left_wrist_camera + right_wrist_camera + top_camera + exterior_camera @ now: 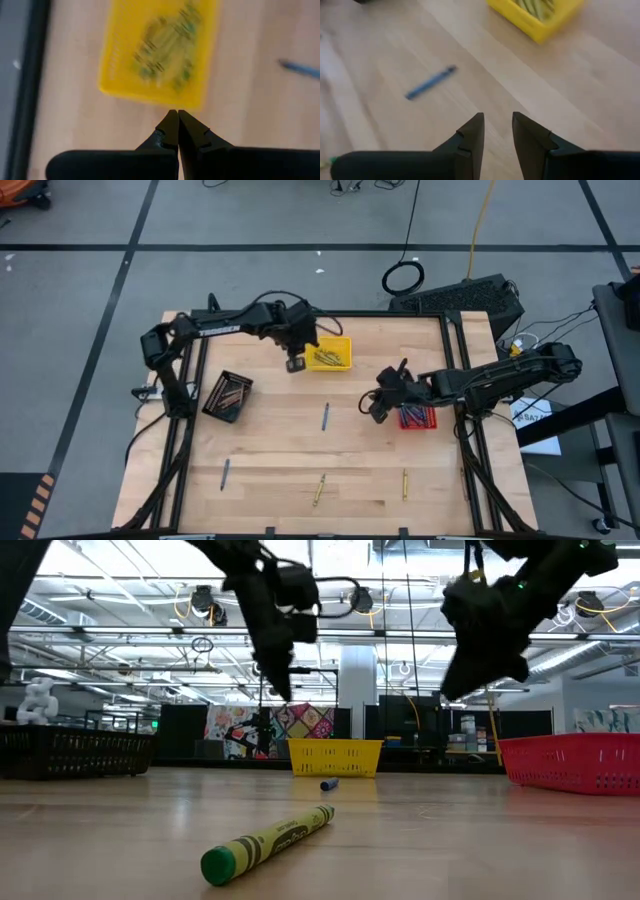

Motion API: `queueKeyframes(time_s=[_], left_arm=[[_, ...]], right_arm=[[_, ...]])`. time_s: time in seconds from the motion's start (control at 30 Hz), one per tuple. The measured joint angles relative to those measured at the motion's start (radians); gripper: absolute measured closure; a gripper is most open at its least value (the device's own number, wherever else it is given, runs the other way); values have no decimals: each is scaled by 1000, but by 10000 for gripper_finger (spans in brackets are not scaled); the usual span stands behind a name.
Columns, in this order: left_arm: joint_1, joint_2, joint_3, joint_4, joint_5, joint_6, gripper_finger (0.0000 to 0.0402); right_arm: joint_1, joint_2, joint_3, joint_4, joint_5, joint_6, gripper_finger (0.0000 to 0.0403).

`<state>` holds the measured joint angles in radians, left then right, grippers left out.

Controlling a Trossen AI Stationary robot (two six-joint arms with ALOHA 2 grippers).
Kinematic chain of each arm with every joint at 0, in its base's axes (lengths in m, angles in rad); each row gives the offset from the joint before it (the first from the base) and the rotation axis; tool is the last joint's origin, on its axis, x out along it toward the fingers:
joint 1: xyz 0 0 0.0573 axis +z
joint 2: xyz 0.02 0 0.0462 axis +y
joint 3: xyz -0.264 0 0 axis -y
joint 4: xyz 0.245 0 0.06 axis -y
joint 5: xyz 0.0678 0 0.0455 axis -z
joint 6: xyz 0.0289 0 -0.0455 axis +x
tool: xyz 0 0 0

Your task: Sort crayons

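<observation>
The bench (300, 455) is pale wood with a black frame. On it sit a yellow tray (331, 354) of olive-yellow crayons, a black tray (228, 395) of brown crayons and a red tray (417, 417) of blue ones. A blue crayon (325, 416) lies loose (another (224, 473) is greyer blue), and two yellow-olive crayons (319, 489) too. Both arms are dark.

Open table centre (280, 445), one blue crayon (325, 416) there, trays (330, 355) at left, far side and right

Pale wooden table (300, 450) with smooth planks, paper-wrapped crayon (268, 843), perforated plastic yellow tray (342, 345), matt black tool fingers (470, 132)
</observation>
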<state>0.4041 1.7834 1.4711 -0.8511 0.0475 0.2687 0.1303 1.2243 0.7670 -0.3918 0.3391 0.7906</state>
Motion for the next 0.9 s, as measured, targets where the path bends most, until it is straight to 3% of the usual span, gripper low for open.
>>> queueKeyframes(time_s=[0.33, 0.7, 0.9], left_arm=[[-143, -143, -2, -229, -40, -103, 401], [-273, -218, -2, -438, -176, -223, 401], [-333, -251, -3, -482, -197, -274, 401]], right_arm=[[0, 1, 0, 181, -3, -129, 314], [0, 17, 0, 409, -4, -44, 314], [0, 138, 45, 442, -23, -20, 314]])
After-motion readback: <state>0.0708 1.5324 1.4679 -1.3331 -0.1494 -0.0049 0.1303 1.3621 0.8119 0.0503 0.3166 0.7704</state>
